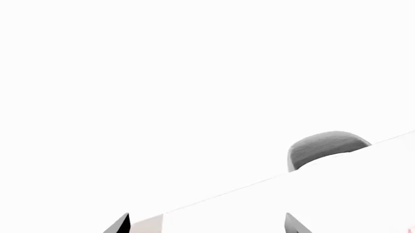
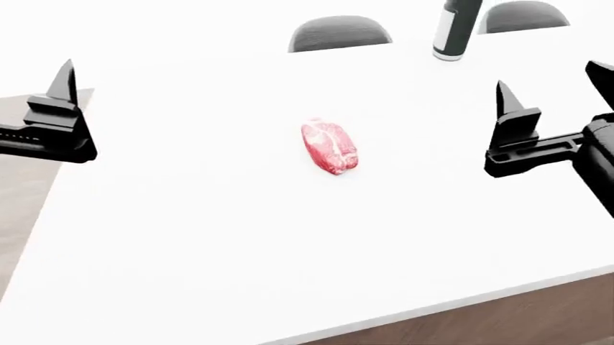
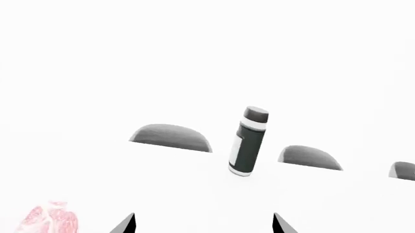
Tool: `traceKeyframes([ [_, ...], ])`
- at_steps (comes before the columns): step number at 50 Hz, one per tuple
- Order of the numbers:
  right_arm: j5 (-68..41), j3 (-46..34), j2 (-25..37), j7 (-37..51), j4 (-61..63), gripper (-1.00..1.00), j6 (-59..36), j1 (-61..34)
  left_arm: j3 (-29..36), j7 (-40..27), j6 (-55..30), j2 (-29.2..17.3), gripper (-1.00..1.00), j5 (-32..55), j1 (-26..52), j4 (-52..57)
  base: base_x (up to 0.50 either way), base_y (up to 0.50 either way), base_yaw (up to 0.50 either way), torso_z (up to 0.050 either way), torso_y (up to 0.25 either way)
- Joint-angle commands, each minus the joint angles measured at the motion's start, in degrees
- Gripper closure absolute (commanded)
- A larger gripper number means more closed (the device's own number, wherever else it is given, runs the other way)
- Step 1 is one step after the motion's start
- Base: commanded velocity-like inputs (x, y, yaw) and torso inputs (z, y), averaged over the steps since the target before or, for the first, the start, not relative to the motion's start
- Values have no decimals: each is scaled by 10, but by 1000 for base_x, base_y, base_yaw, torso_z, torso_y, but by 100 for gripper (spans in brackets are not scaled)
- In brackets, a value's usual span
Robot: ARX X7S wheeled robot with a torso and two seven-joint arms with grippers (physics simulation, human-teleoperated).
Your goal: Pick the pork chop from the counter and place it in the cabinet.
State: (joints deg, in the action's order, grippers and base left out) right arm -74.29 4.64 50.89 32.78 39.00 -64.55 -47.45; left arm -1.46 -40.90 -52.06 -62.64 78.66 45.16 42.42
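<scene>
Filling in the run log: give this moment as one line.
pork chop: on counter, untouched | left gripper: open, clear | right gripper: open, clear | bottle: upright

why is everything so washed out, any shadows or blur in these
Head view: the white counter is blown out, with no shadow under the pork chop; edges stay sharp. Left wrist view: almost pure white, only a grey chair back has shading. Right wrist view: the dark bottle is crisp, and the background is featureless white.

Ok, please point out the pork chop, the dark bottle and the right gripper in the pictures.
pork chop [image 2: 329, 146], head view, middle of its marbled top.
dark bottle [image 3: 248, 141], right wrist view, middle of its body.
right gripper [image 2: 548, 92], head view, midway between its fingertips.
</scene>
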Motion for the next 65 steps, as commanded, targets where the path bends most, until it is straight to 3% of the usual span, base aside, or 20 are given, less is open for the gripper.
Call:
traceKeyframes([
  [1,-152,-66,-87,67,-61,-100,-41,-66,-11,3,6,-4,-100,3,-11,-3,0,0,0,0,0],
  [9,-61,-158,-166,-7,-111,-100,-42,-113,-49,21,29,-8,-100,-23,-78,-2,0,0,0,0,0],
  [24,57,-251,-233,-56,-224,-100,-22,-170,-79,78,61,-3,-100,-76,-137,-37,0,0,0,0,0],
  [65,128,-306,-260,-130,-335,-100,53,-135,-23,87,57,22,-100,-117,-113,-60,0,0,0,0,0],
])
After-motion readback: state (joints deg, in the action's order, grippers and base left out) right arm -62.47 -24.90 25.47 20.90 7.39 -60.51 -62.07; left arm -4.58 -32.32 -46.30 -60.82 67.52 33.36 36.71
